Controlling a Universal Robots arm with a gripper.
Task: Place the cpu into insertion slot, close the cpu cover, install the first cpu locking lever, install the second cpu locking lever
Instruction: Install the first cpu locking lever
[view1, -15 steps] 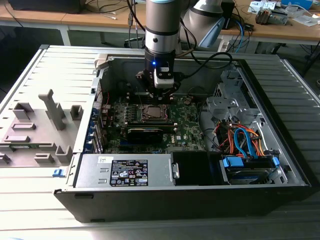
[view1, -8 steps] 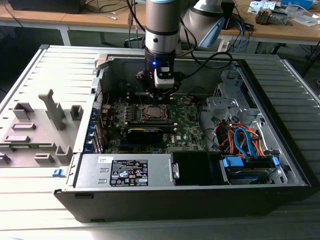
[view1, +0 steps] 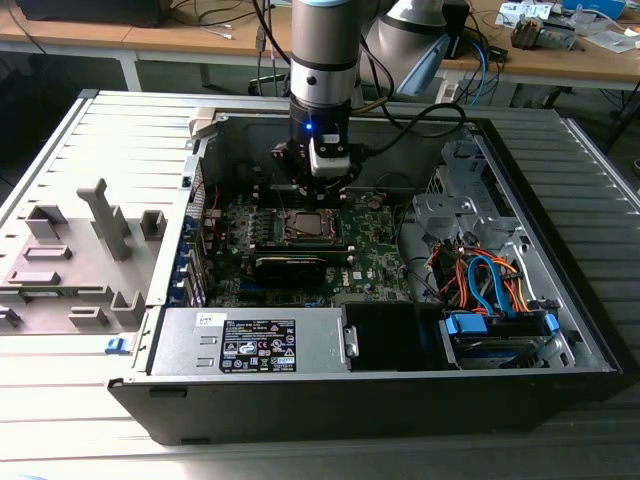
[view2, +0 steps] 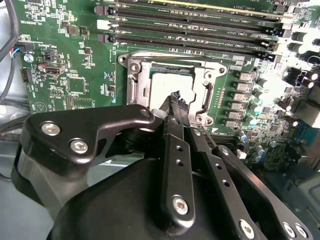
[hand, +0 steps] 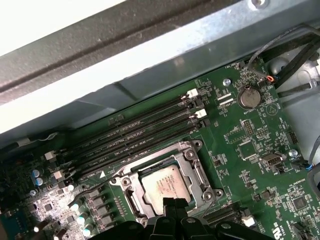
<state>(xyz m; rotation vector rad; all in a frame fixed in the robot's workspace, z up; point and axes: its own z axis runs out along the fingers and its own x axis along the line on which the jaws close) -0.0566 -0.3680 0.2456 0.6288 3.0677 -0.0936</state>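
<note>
Wooden desks strewn with cables stand behind a ribbed grey tabletop (view1: 70, 400) that carries an open computer case (view1: 400, 385). Inside it the arm reaches down to the green circuit board (hand: 260, 165).

The fingers (view2: 175, 140) are clenched tip to tip, with nothing seen between them. The cpu (hand: 167, 181) lies directly under their tips, seated flat in the insertion slot (hand: 131, 201). The cpu cover (hand: 194, 167) appears to lie down around it, framing the silvery top. Whether any lever is latched cannot be told. The memory slots (hand: 135, 142) run just beyond the fingertips.

The cpu is probably light, stiff and slippery on top, with delicate contacts beneath, so it is best held by its edges. The cover looks like thin, rigid sheet metal, and any push is safest on its frame rather than on the chip.
</note>
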